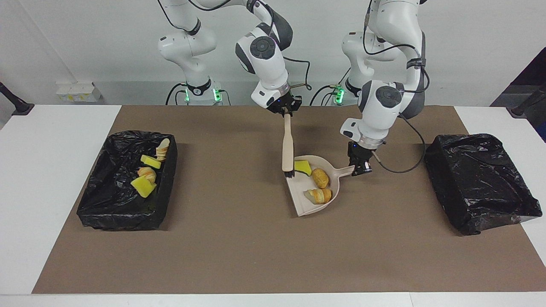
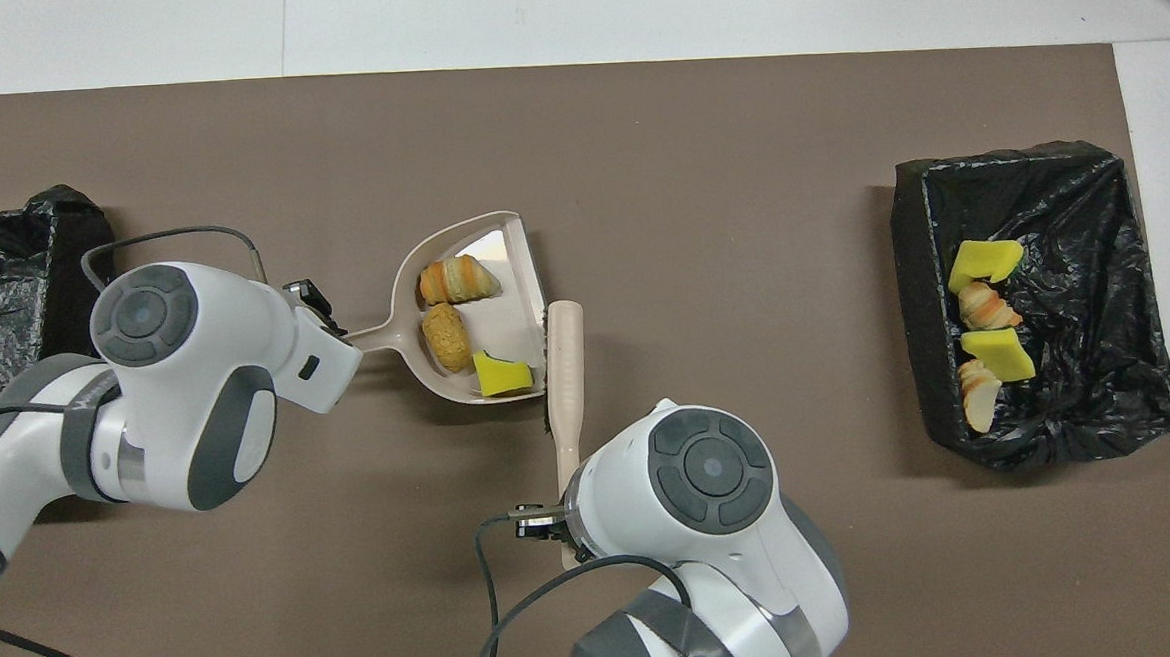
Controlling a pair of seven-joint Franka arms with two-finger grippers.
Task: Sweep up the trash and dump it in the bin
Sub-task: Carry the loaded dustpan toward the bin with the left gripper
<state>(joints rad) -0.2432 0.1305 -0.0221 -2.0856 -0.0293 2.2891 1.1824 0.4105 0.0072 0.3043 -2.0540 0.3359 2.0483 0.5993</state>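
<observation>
We hold both arms over the middle of the surface, each bent at the elbow with the wrist turned downward. Our left arm comes in from its base at the robots' edge and reaches out toward its own end; its gripper points down, fingers clamped on the handle of the dustpan. Our right arm arches high from its base, folds back down, and its gripper hangs near the robots' edge of the surface, fingertips closed tight on the top of the brush handle. The two grippers sit near each other, apart, the right one higher.
</observation>
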